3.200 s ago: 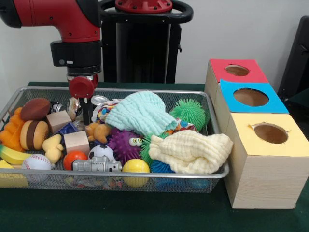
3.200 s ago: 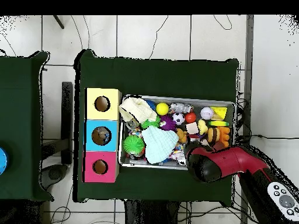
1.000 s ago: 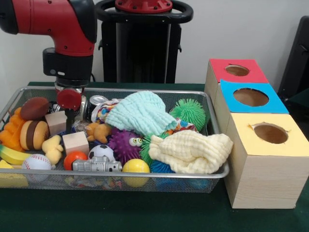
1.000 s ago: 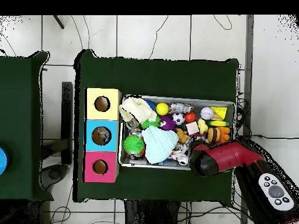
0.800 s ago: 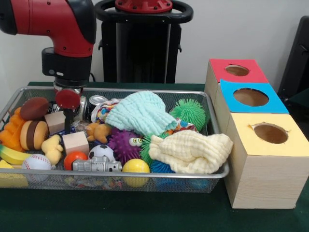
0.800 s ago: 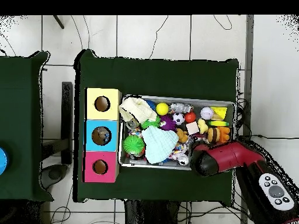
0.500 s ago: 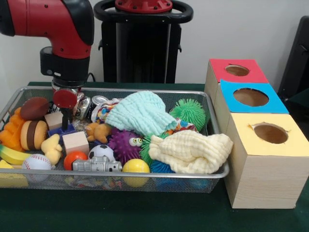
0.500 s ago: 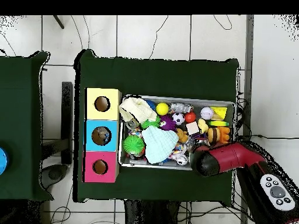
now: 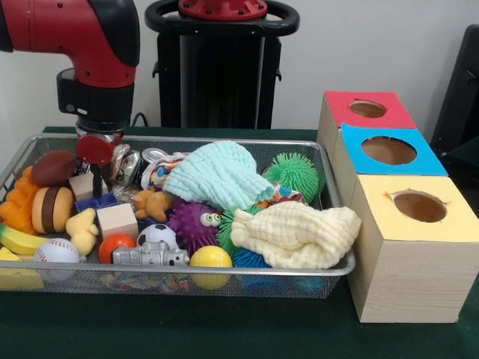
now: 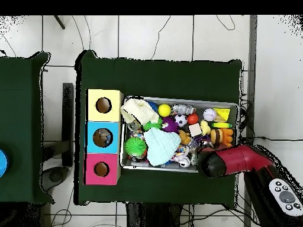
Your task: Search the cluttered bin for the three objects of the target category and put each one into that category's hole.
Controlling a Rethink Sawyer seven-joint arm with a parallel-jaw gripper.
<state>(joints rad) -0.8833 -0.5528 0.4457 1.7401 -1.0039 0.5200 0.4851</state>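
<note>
While the claw point(image 9: 96, 182), its state impossible to tell, is lowered among toys at the nine o'clock end of the bin point(image 9: 224, 282) in the front view, the hole point(image 9: 367, 109) is seen well apart toward three o'clock.

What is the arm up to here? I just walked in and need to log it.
The red arm's gripper hangs low over the far end of the bin, among the blocks and cans, away from the boxes. Whether it grips anything cannot be told. The hole in the red-topped box shows nothing in it from here, and the bin is crowded with toys and cloths.
</note>
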